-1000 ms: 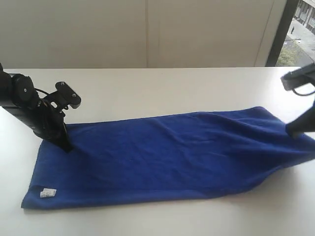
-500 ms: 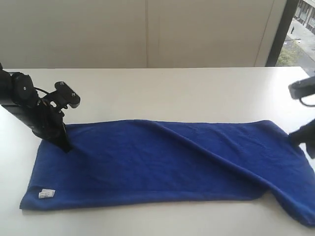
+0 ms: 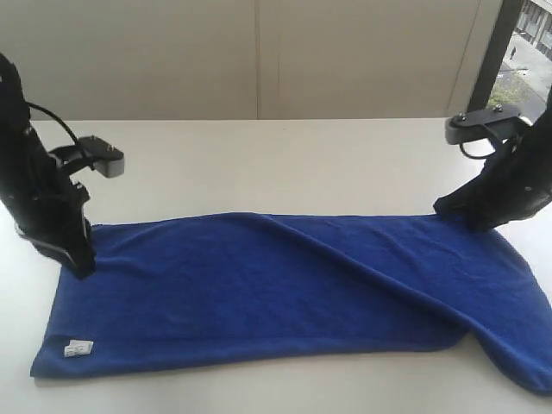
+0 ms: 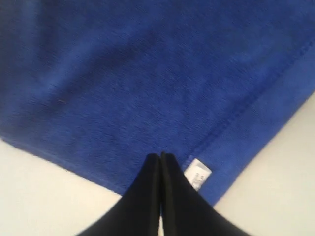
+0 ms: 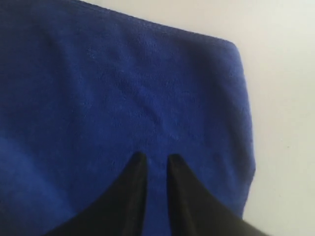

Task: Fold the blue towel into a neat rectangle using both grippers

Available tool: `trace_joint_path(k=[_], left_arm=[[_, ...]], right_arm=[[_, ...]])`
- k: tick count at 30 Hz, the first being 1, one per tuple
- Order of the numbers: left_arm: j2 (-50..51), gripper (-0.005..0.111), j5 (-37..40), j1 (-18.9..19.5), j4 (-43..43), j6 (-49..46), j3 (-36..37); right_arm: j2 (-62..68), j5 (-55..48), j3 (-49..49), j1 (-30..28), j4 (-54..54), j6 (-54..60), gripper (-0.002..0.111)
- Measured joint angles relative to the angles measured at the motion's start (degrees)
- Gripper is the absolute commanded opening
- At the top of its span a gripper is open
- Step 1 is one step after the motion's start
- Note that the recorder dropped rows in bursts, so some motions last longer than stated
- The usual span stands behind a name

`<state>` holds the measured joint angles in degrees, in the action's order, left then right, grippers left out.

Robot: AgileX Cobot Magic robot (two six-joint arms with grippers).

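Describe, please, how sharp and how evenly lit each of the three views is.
Exterior view: soft, even daylight, the blue towel fairly sharp, the window brighter. Left wrist view: slightly soft, the white tag unreadable, the left gripper a featureless black shape. Right wrist view: towel pile blurred, the right gripper equally dark, the table pale, without glare.

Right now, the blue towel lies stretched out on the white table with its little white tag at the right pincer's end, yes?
No: the white tag sits at the end by the left pincer, as the left wrist view shows. The blue towel does lie stretched out on the white table.
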<state>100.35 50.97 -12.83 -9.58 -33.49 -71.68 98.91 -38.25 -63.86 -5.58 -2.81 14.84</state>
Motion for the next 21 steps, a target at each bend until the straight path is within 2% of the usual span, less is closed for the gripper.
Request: trace_joint_path(k=[5, 8, 9, 14, 21], left_arm=[[0.0, 0.0, -3.6, 0.0, -2.1, -2.4, 8.8], [0.0, 0.0, -8.5, 0.0, -2.3, -3.3, 13.4], [0.0, 0.0, -12.3, 0.0, -2.4, -3.5, 15.6], [0.0, 0.0, -18.4, 0.0, -0.3, -3.2, 17.4], [1.4, 0.0, -18.5, 0.0, 10.8, 4.2, 17.2]], right_arm=[[6.5, 4.3, -1.8, 0.0, -0.1, 0.7, 0.015], [10.3, 5.7, -3.7, 0.0, -0.1, 1.0, 0.015], [12.6, 6.0, -5.3, 0.0, 0.0, 1.1, 0.015], [17.2, 6.2, -8.5, 0.0, 0.5, 1.1, 0.015], [20.1, 6.9, -11.8, 0.0, 0.7, 1.3, 0.015]])
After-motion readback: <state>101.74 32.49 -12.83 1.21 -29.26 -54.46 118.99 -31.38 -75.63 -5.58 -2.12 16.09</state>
